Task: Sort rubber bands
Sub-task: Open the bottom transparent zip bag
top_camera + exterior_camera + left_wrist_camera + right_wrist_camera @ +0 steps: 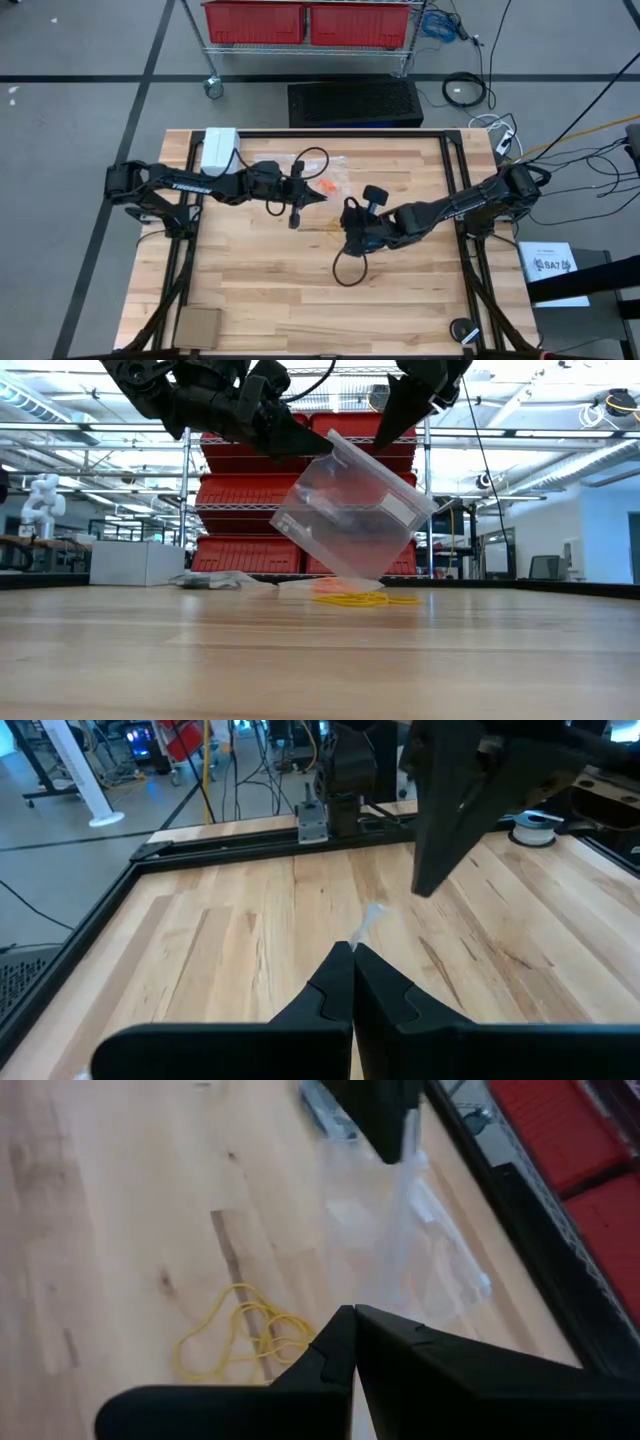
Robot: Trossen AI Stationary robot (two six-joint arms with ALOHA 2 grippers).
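Two dark arms reach in over the table (260, 290) from opposite sides and meet near its middle, the left one holding one clear plastic bag (350, 520) up off the wood. The left tool (300, 197) has its fingers pressed together on one top corner of the bag; its wrist view shows the tips meeting on a scrap of clear film. Just beside it, toward the table's far edge, more clear bags (290, 165) lie flat, with a small orange patch (325, 187) next to them. A white box (218, 148) sits at the far left corner and a brown cardboard piece (197, 326) at the near left corner. In the low view the bag hangs tilted, and under it a tangle of yellow rubber bands (355, 598) rests on the table. The right tool (350, 225) is likewise closed tight, but holds nothing.
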